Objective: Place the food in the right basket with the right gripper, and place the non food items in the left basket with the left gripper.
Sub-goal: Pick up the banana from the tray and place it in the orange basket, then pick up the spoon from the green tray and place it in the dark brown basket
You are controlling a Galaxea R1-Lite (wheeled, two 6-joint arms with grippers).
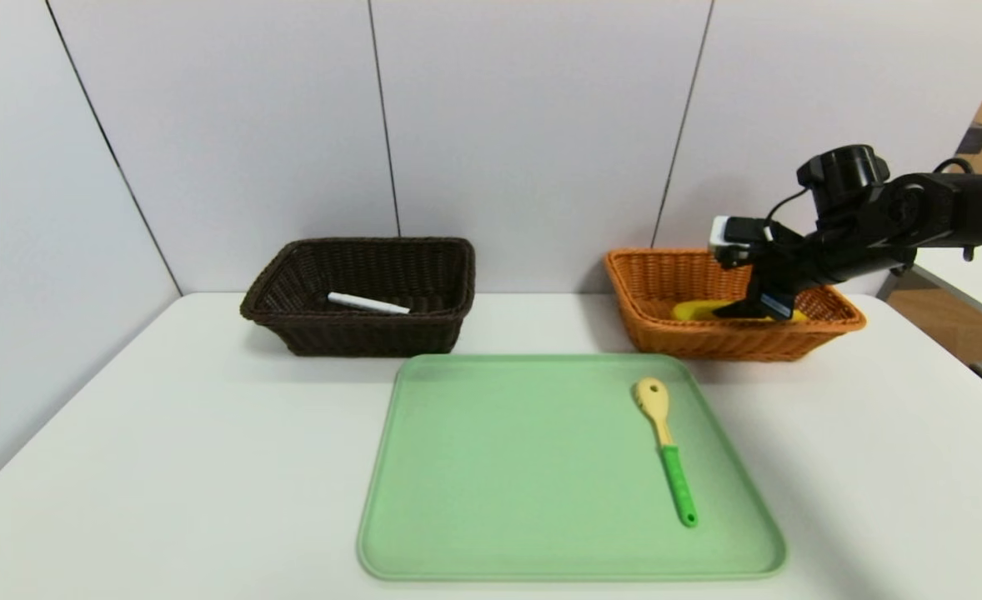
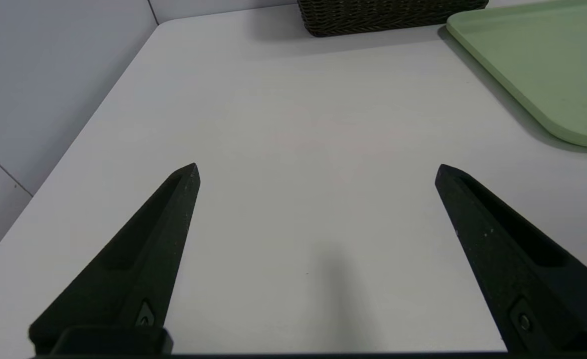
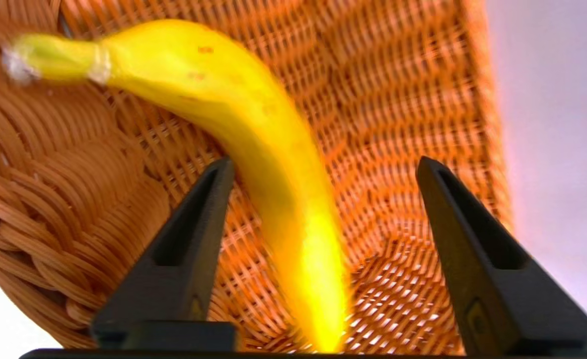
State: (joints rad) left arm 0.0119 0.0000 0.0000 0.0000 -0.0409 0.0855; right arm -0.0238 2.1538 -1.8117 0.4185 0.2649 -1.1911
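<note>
My right gripper [image 3: 323, 164], spread wide, releases the banana [image 3: 253, 124] into the orange basket [image 1: 666, 275]; marker [image 1: 368, 303] sits in the dark basket [image 1: 291, 333]; spoon [image 1: 664, 446] remains

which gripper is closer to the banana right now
Right. The right gripper hangs open over the banana inside the orange basket, fingers either side of it. The left gripper sits open over bare table, far from that basket.

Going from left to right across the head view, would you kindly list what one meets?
dark brown basket with the white marker in it → green tray → spoon on the tray → right gripper over the orange basket
</note>
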